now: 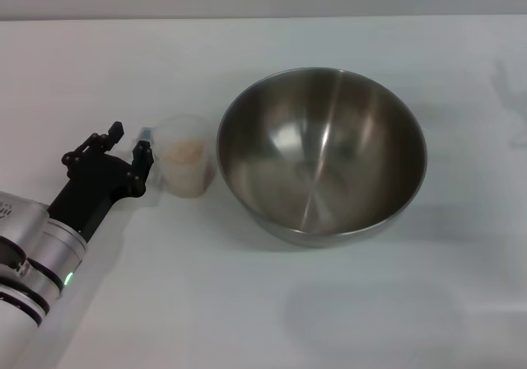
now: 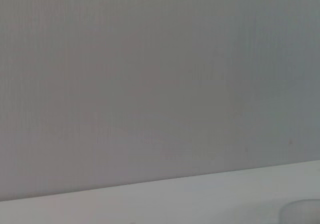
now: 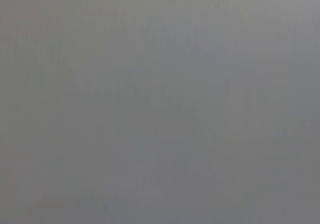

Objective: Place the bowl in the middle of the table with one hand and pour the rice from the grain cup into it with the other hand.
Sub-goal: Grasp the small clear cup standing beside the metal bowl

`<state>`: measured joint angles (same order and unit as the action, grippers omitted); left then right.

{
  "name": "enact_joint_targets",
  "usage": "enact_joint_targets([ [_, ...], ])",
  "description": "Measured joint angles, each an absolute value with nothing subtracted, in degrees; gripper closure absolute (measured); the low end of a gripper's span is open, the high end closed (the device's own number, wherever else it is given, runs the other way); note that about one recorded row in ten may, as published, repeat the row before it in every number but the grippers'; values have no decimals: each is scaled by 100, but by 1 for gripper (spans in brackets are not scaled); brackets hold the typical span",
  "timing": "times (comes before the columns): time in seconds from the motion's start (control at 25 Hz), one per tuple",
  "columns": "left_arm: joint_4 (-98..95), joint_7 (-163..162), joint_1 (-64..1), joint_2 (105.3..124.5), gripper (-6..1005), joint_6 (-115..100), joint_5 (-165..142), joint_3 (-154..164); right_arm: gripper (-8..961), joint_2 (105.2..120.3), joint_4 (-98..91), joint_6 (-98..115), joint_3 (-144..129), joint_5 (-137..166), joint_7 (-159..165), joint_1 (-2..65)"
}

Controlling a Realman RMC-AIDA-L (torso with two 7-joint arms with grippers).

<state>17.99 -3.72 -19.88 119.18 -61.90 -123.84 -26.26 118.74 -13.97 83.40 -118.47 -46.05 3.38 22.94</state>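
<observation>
The large steel bowl [image 1: 323, 155] stands on the white table [image 1: 247, 303] near the middle, empty. The small clear grain cup [image 1: 185, 156] stands upright just left of the bowl, with pale rice [image 1: 184, 149] inside. My left gripper [image 1: 129, 139] is open right beside the cup's left side, where the handle is; one finger [image 1: 143, 156] reaches the cup's side, the other [image 1: 114, 130] stands apart. The cup's rim shows faintly in the left wrist view [image 2: 300, 209]. My right gripper is out of view.
The table's far edge [image 1: 263, 18] meets a grey wall. The right wrist view shows only plain grey. The left wrist view shows the wall above a strip of table [image 2: 150, 204].
</observation>
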Motion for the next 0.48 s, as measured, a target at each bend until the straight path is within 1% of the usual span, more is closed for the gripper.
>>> enact_joint_targets([
  [0.16,1837,-375,-1972,11918,643,-6186,-12392,-2614,126,11873,-1397,8341,-11846,-4605,344,2291],
  [0.36,1850,-350,-1973,11918,837,-6217,-12420,-2597,126,11874,-1397,8340,-11847,-4605,347,2279],
  [0.48,1861,-342,-1974,11918,871,-6233,-12422,-2599,126,11874,-1397,8340,-11847,-4605,348,2273],
])
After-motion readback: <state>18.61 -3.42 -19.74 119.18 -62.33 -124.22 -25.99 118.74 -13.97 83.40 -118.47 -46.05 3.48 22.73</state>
